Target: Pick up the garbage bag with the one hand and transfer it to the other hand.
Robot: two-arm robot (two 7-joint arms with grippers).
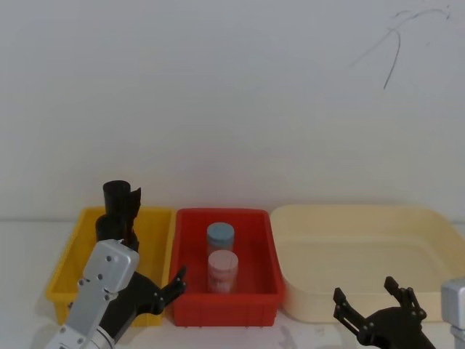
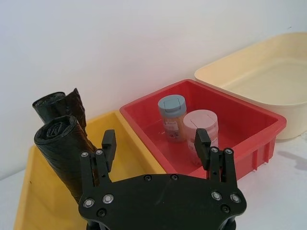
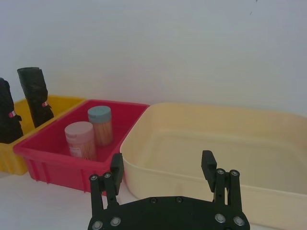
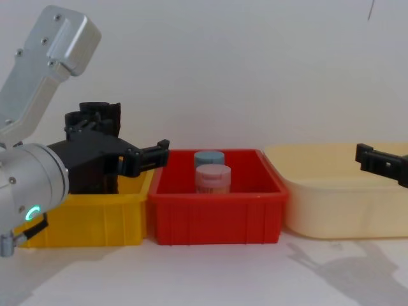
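The jaws of the left gripper [image 2: 156, 143] are spread empty, and the upright garbage bag [image 2: 62, 148] is found just beside them in the yellow bin [image 2: 33, 206].

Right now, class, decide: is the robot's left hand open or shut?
Open. The fingers of the left hand stand wide apart with nothing between them; the garbage bag stands ungrasped in the yellow bin.
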